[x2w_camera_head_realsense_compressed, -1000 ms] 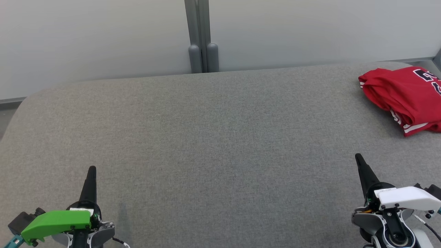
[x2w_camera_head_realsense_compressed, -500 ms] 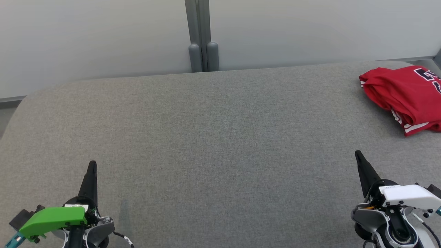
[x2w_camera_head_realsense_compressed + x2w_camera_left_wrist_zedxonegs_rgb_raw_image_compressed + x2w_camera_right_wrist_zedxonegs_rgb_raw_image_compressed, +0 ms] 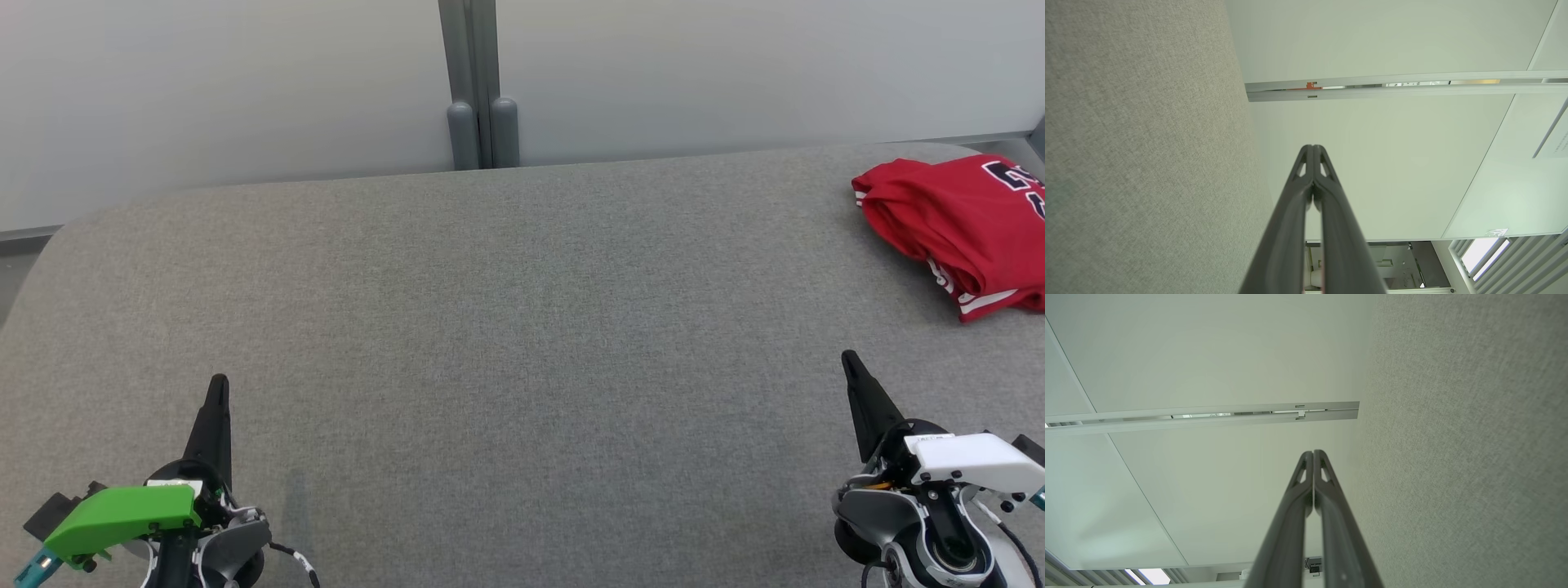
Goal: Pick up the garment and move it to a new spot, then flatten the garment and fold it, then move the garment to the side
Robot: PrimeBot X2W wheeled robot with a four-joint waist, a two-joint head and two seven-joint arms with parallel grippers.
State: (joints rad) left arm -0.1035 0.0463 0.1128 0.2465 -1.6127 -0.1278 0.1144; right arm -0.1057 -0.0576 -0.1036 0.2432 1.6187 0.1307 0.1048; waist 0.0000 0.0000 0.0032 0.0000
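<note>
Red garment (image 3: 951,220) lies bundled on the grey fabric surface (image 3: 522,327).

Matt woven grey table cover (image 3: 522,327), soft red garment (image 3: 955,220).

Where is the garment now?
In the head view the garment lies at the far right of the grey surface, cut by the picture's edge, beyond the right gripper and apart from it.
</note>
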